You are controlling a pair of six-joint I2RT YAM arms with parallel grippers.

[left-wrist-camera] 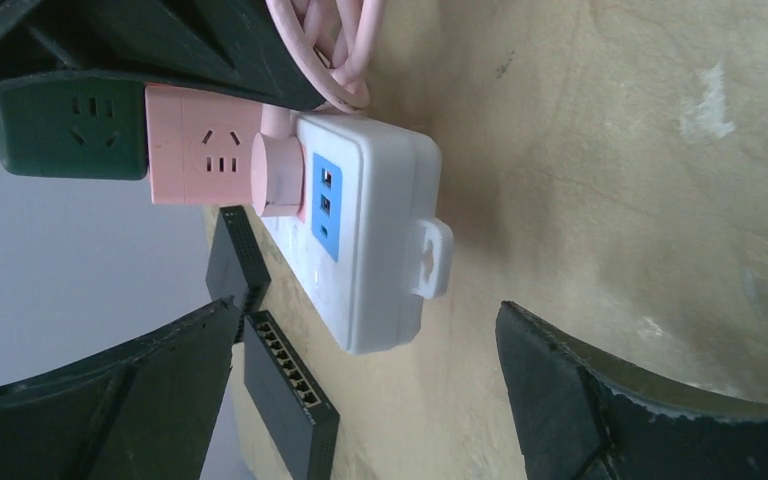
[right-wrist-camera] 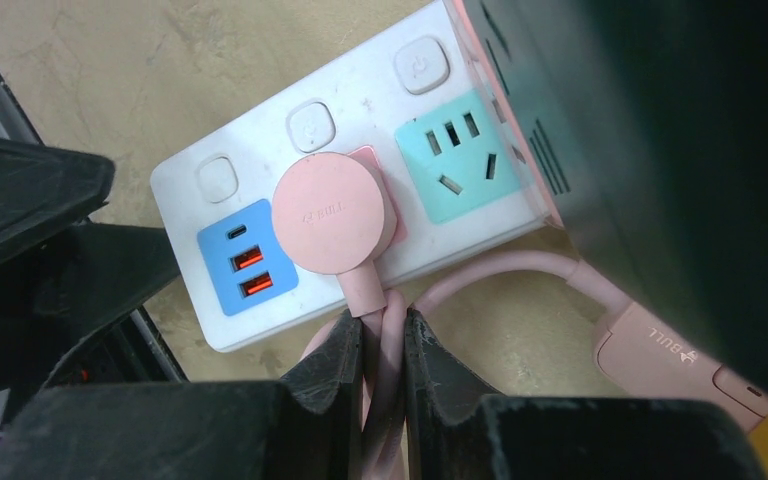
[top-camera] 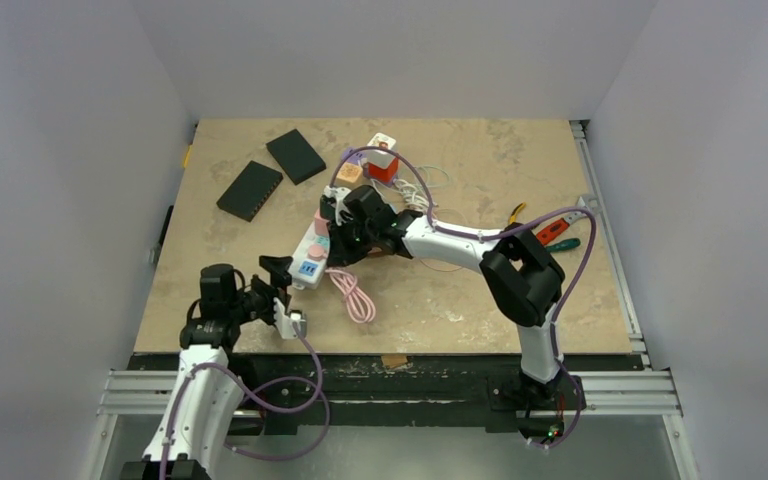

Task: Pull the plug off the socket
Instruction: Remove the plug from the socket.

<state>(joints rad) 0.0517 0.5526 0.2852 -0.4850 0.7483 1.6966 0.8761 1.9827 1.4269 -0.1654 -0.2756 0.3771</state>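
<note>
Plug [right-wrist-camera: 335, 212], pink, sits seated in the white power strip [right-wrist-camera: 360, 85] mid-table, so we judge the pull not yet done: our right gripper [right-wrist-camera: 382, 370] pinches its pink cord [right-wrist-camera: 380, 305] just beside it, while our left gripper [left-wrist-camera: 365, 345] gapes wide at the strip's near end.

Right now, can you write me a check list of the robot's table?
Surface: mottled beige tabletop, scuffed.
Job's things: round pink plug seated in white plastic power strip.
Clutter: two flat black boxes; red-and-white cube adapters; orange and green hand tools.
Grippers: left gripper open beside the strip's end; right gripper shut on pink rubber cable below the plug.
Cables: pink rubber cable loops beside the strip; purple cables along the arms.
Surroundings: plain white walls.
</note>
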